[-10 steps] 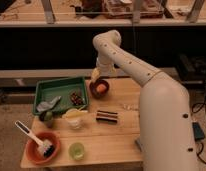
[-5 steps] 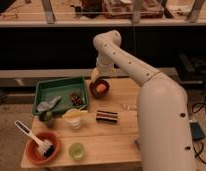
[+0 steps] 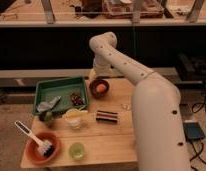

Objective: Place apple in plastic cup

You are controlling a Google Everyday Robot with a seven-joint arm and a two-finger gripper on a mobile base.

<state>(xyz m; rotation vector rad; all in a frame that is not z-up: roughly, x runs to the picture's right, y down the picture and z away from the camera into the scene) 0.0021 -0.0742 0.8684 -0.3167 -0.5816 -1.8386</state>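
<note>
The claw [image 3: 92,75] hangs at the back edge of the counter [image 3: 118,137], above and just behind the dark bowl [image 3: 99,95]. It is open; whether it is closing I cannot tell. The apple [image 3: 100,87] lies in the dark bowl, near the back edge. The cup [image 3: 76,150] stands upright at the front edge, well apart from the apple and just beside the orange bowl [image 3: 32,151], which holds a brush [image 3: 29,134] at the front left corner. The tray fills the back left corner. A clear cup [image 3: 74,120] and a striped block [image 3: 106,116] sit mid-counter.
</note>
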